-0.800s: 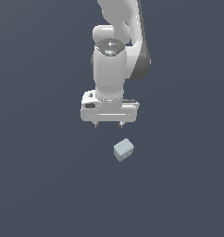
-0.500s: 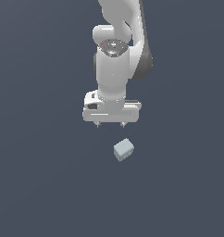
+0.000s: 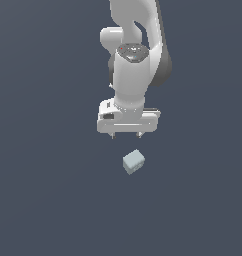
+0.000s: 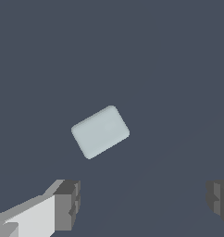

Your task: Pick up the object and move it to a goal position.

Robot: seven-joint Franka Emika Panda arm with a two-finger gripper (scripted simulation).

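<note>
The object, a small pale grey-blue cube (image 3: 133, 161), lies on the dark grey floor, turned at an angle. My white gripper (image 3: 126, 135) hangs above and just behind it, pointing down, with a gap between it and the cube. In the wrist view the cube (image 4: 100, 131) sits ahead of the line between my two fingertips (image 4: 67, 203), not between them. The jaws stand wide apart and hold nothing.
A plain dark grey floor (image 3: 43, 200) fills both views. The white arm (image 3: 135, 55) rises above the gripper toward the top of the exterior view. No other objects show.
The gripper has shifted toward the exterior view's right, closer over the cube. The cube has not moved.
</note>
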